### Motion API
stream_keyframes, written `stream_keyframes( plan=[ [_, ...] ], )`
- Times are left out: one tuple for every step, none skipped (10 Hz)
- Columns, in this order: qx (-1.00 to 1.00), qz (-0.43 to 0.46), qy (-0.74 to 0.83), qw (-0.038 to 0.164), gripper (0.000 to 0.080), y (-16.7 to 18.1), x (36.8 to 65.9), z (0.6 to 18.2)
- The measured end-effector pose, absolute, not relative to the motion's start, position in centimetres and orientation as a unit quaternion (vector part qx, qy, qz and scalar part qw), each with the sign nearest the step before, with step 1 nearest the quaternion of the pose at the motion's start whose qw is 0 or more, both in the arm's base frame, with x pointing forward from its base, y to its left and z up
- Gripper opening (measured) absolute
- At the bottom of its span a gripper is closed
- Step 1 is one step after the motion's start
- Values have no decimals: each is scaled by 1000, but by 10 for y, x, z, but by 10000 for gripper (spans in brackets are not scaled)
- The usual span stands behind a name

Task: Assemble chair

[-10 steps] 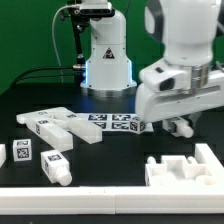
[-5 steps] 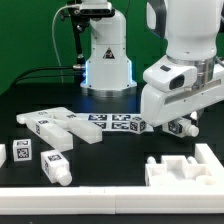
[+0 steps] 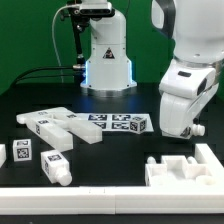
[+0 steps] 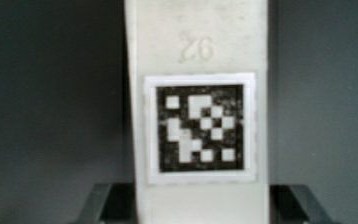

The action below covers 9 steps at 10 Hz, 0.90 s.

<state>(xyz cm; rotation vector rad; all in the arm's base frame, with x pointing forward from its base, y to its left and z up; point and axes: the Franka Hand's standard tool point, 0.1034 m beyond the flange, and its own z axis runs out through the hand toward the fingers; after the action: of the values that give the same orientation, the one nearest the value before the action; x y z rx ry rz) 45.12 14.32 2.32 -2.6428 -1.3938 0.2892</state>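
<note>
Step in hand: turning of one gripped chair part. This looks early in the build, since no two parts appear joined.

Pincer [image 3: 192, 129]: low over the bench [image 3: 110, 150] at the exterior view's right, under the white arm [image 3: 188, 85]. Its dark fingers [image 4: 110, 203] flank a long white bar [image 4: 197, 55] bearing one tag [image 4: 197, 128]. They press on the bar.

Bar: centred between the fingers and running lengthwise away from them. In the exterior view the arm hides all but its capped end.

Other chair parts:
- slanted pieces [image 3: 50, 122] at the exterior view's left
- small tagged block [image 3: 22, 152]
- short leg [image 3: 55, 166]
- large notched piece [image 3: 185, 170] at the near right corner

Marker board [image 3: 118, 123]: flat strip between the slanted pieces and the pincer, with one end near the fingers.

Next move, as judged: a straight lift before any sideways travel.

Edges and room: the marker board's end and the notched piece both lie near the pincer. Open dark bench in the middle foreground looks the safest path for carrying the bar.
</note>
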Motion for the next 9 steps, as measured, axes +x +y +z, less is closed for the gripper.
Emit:
stream_keyframes(
  plan=[
    [-856,95,-503,70,284,141,452,23],
    [-836,92,-536,70,284,139,452,22],
    [-783,65,-615,65,284,143,457,20],
    [-749,39,-658,60,284,149,458,21],
    [-735,16,-676,50,284,146,454,21],
    [-721,23,-691,49,284,142,452,20],
    [-692,23,-720,44,284,139,454,20],
    [-673,24,-738,42,284,137,455,20],
    [-655,25,-754,39,284,135,455,20]
  ],
)
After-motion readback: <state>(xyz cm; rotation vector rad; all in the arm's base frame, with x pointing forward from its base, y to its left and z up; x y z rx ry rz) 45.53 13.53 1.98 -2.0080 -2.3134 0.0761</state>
